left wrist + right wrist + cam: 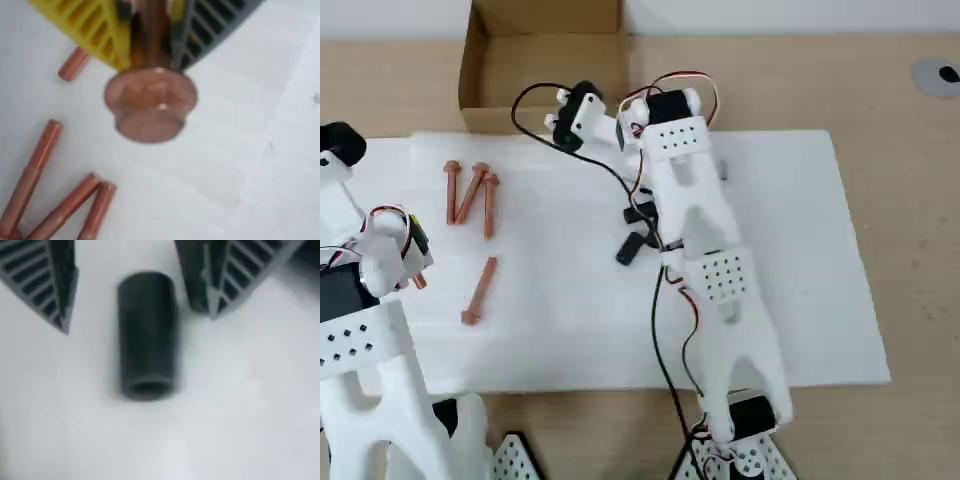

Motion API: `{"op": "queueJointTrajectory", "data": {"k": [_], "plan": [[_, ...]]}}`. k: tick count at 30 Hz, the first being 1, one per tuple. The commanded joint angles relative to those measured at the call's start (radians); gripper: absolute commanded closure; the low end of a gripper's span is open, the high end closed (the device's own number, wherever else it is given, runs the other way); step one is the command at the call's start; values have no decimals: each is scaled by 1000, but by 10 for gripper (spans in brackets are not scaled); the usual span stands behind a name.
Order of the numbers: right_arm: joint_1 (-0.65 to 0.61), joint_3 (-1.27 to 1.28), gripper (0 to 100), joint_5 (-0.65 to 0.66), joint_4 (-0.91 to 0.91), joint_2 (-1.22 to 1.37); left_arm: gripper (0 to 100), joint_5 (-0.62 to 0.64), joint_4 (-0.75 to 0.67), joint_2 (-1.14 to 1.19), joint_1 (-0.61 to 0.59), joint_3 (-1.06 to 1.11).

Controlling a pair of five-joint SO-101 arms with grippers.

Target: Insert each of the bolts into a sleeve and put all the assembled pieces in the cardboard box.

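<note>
The left hand [150,52] is clenched on the shank of the held bolt [150,107]. The bolt's head faces the wrist camera and hides most of the shank. In the high view a stub of it pokes out beside the arm, over the left end of the white mat [570,330].

The right hand [139,319] is released, with its jaws either side of a black sleeve [146,335] that lies on the mat and touches neither. From above, that hand is tucked under its own arm. Two dark pieces [632,248] beside the arm cannot be told as fingers or sleeves, so the sleeve count stays uncertain.

The cardboard box [470,80] stands on the bench [900,200] past the mat's far edge, cut off by the frame.

Four bolts lie loose on the mat: a cluster of three [472,192] and a lone bolt [480,290] nearer the arms. With the held one, that makes five.
</note>
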Motion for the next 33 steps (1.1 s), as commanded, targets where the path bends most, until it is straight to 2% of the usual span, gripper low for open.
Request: {"op": "queueJointTrajectory", "data": {"k": [1,14,22,33], "plan": [[-15,-1,776,11,-8,21,991,-9,-12,-28,2,14],[-15,-5,787,11,8,59,991,-37,-14,-28,2,51],[-31,-139,992,11,98,58,991,-37,-17,-28,2,51],[-35,-311,988,-17,141,22,991,-37,-11,-28,2,51]]}}
